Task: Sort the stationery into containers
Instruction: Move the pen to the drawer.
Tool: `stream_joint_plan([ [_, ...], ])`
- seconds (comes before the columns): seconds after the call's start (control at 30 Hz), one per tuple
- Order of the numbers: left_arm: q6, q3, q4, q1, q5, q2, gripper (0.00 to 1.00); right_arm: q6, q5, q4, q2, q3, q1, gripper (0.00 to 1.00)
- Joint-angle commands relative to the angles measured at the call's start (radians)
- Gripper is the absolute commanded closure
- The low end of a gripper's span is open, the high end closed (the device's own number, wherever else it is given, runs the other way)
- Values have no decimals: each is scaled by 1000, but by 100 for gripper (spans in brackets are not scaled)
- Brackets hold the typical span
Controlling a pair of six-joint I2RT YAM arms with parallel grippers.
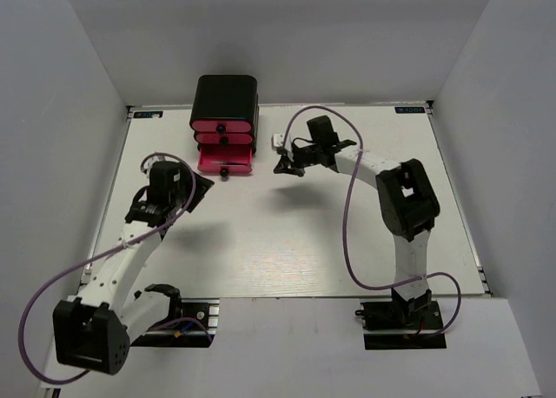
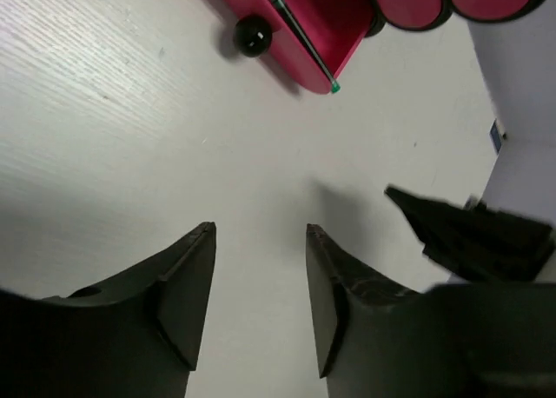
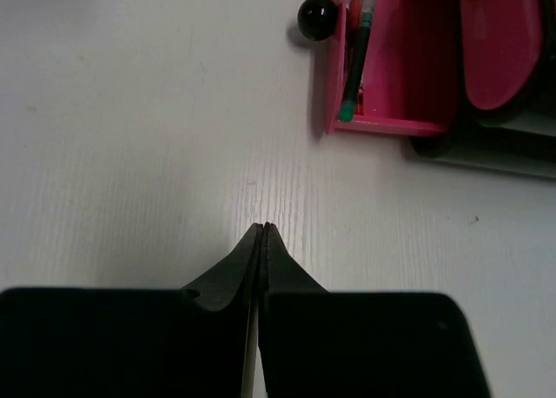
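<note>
The black cabinet [image 1: 226, 94] stands at the back of the table with three pink drawers. Its bottom drawer [image 1: 226, 161] is pulled out. Inside it lie a dark pen with a green tip [image 3: 352, 76] [image 2: 300, 33] and a red-and-clear pen [image 3: 359, 3]. My left gripper [image 1: 201, 188] [image 2: 261, 228] is open over bare table just left of that drawer, nothing between its fingers. My right gripper [image 1: 280, 168] [image 3: 263, 226] hovers right of the drawer, shut with nothing in it. No loose stationery shows on the table.
The open drawer's black knob [image 2: 252, 36] [image 3: 317, 16] points toward the arms. A small white piece [image 1: 279, 141] shows beside the right wrist; I cannot tell what it is. White walls enclose the table [image 1: 287, 233] on three sides.
</note>
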Motion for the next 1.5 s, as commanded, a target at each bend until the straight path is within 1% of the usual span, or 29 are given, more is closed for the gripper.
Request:
stream_joint_plan([
  [0.0, 32, -59, -3, 6, -9, -104, 39, 65, 106, 48, 92, 145, 53, 100],
  [0.03, 32, -72, -12, 6, -19, -148, 33, 77, 146, 58, 107, 164, 59, 100],
  [0.1, 32, -98, -40, 6, -30, -188, 29, 141, 192, 80, 152, 208, 88, 100],
  [0.13, 32, -98, -66, 6, -41, -205, 26, 158, 232, 163, 158, 208, 91, 100],
  [0.17, 32, -110, -78, 6, -41, -239, 26, 210, 247, 185, 166, 208, 103, 100],
  [0.2, 32, -123, -89, 6, -52, -254, 25, 221, 286, 208, 167, 202, 113, 100],
  [0.27, 23, -136, -113, 6, -52, -280, 25, 238, 332, 249, 187, 214, 130, 100],
  [0.33, 14, -161, -124, 6, -61, -300, 25, 244, 356, 251, 212, 234, 143, 100],
  [0.43, 5, -161, -144, 6, -61, -325, 25, 251, 361, 257, 224, 239, 159, 100],
  [0.67, -4, -170, -166, 6, -79, -325, 25, 248, 381, 262, 241, 248, 186, 100],
  [0.93, -4, -170, -175, 6, -79, -334, 25, 244, 386, 268, 256, 251, 188, 100],
  [1.2, -4, -161, -193, 6, -79, -334, 25, 251, 393, 263, 302, 312, 193, 100],
  [1.47, -14, -152, -203, 6, -89, -334, 25, 257, 395, 268, 324, 336, 199, 100],
])
